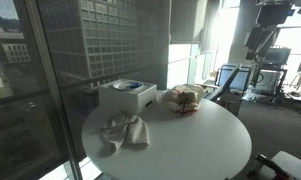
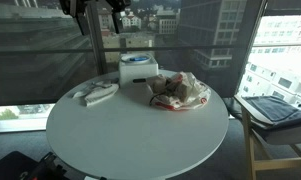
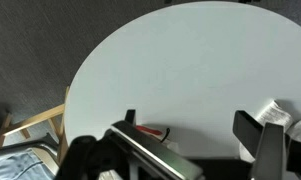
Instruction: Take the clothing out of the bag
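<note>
A crumpled clear plastic bag (image 1: 182,98) with red print lies on the round white table (image 1: 180,145), and shows in both exterior views (image 2: 178,92). A white piece of clothing (image 1: 123,131) lies outside the bag, spread on the table (image 2: 97,94). My gripper (image 2: 98,8) hangs high above the middle of the table, open and empty, also seen in an exterior view (image 1: 262,38). In the wrist view both fingers (image 3: 190,122) are spread apart over the tabletop. A red bit of the bag (image 3: 150,131) shows by one finger and a white edge of the clothing (image 3: 281,113) by the other.
A white box (image 1: 127,95) with a blue item on top stands behind the bag (image 2: 137,68). A wooden chair (image 2: 275,112) with blue fabric stands beside the table (image 3: 28,132). Large windows stand behind the table.
</note>
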You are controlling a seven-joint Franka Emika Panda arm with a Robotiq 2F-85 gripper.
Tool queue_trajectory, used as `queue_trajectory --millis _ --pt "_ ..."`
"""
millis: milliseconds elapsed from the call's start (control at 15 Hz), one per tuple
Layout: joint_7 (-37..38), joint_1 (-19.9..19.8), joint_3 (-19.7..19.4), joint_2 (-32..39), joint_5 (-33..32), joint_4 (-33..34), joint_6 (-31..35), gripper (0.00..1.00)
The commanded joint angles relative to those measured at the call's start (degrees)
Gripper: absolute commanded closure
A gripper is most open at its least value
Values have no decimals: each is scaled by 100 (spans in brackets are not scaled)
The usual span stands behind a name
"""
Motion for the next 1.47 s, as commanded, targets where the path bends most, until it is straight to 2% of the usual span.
queue_trajectory --millis 0,600,733,933,1067,1267,1400 --pt "19 31 -20 -5 -17 32 -7 0" --pt "19 31 -21 -30 -17 83 -8 0" --pt "309 -94 52 340 -88 -273 88 0" --pt "840 -314 116 946 -417 -961 1118 0" --pt "1209 -519 168 1699 -746 -1144 1996 0" --pt "1894 -846 302 2848 -1264 -1023 3246 0" --pt "2559 -1125 506 3603 -1924 -639 4023 0"
